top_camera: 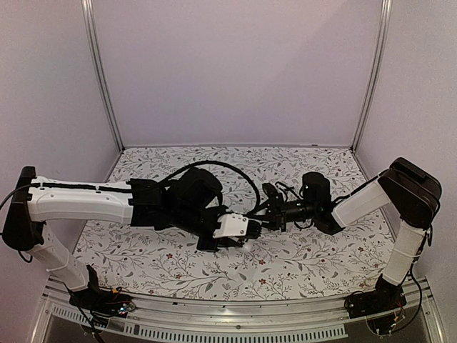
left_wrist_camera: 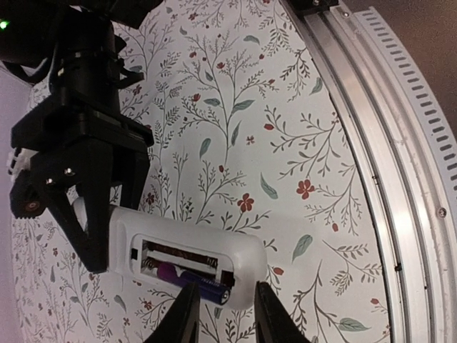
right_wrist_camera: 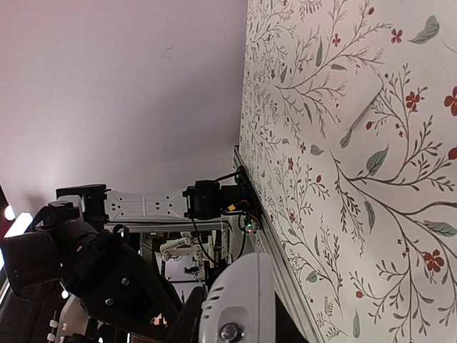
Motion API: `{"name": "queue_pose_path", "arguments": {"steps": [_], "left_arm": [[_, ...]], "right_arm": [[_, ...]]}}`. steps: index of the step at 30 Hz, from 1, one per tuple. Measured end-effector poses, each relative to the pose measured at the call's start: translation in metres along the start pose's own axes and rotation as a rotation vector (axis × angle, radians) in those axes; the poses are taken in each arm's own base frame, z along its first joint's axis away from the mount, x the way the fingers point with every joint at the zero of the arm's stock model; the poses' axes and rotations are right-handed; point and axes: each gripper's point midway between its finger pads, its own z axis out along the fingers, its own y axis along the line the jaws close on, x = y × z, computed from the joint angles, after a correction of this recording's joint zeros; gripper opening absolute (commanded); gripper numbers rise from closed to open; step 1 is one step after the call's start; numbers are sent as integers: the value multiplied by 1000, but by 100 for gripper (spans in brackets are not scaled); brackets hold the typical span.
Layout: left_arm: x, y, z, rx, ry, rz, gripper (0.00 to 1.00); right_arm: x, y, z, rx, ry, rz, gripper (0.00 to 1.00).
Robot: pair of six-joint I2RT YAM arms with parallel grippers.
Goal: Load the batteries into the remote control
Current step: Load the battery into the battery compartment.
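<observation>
Low in the left wrist view, the left claw [left_wrist_camera: 225, 300] is open near the right end of the remote [left_wrist_camera: 178, 236], which is held over the bench [left_wrist_camera: 235, 107] with its bay open. One battery [left_wrist_camera: 196, 282] lies in the lower slot; I see no second. At upper left, the right claw [left_wrist_camera: 61, 229] straddles the other end, and I cannot tell whether it grips. The sound way, I'd judge: hold the remote steady and press that battery flat.
</observation>
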Motion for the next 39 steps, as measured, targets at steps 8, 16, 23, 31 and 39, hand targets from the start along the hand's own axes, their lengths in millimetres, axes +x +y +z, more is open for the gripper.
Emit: {"name": "queue_pose_path", "arguments": {"steps": [8, 16, 23, 31, 39], "left_arm": [[2, 1, 3, -5, 8, 30, 20], [7, 1, 8, -3, 27, 42, 16], [6, 5, 8, -24, 27, 48, 15], [6, 5, 9, -25, 29, 48, 16], [8, 5, 12, -22, 32, 46, 15]], "right_arm": [[2, 1, 2, -1, 7, -3, 0], [3, 1, 2, -1, 7, -3, 0], [3, 1, 2, -2, 8, -4, 0], [4, 1, 2, -3, 11, -3, 0], [5, 2, 4, -3, 16, -3, 0]]}}
